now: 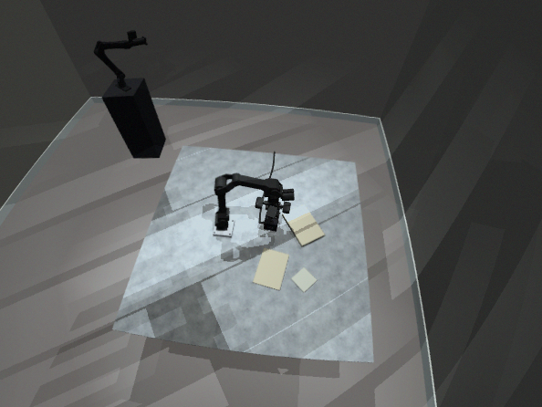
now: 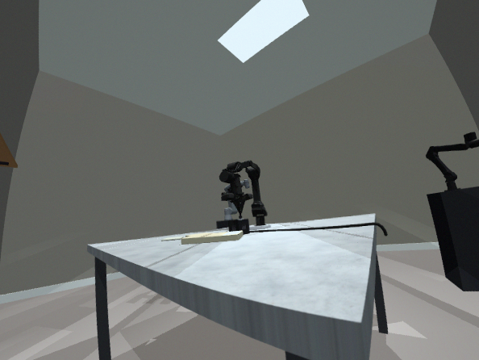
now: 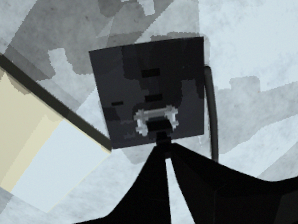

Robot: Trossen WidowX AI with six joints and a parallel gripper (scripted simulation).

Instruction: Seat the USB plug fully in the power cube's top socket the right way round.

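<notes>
The black power cube (image 3: 148, 90) (image 2: 231, 224) sits on the table below my wrist. In the wrist view its top shows dark slots and a socket with a silvery rim (image 3: 157, 120). My gripper (image 3: 165, 151) (image 2: 240, 215) (image 1: 270, 224) points straight down over that socket and is shut on the small dark USB plug (image 3: 160, 129), which stands at the socket mouth. How deep the plug sits is hidden by the fingers. A black cable (image 3: 212, 112) (image 2: 322, 228) runs from the cube across the table to its far edge.
Three cream flat pads lie near the cube: one (image 1: 307, 228) (image 2: 211, 237) right beside it, two more (image 1: 271, 268) (image 1: 304, 278) nearer the front. A dark pedestal with a second arm (image 1: 133, 116) (image 2: 457, 230) stands off the table. The arm's base (image 1: 224, 228) is left of the cube.
</notes>
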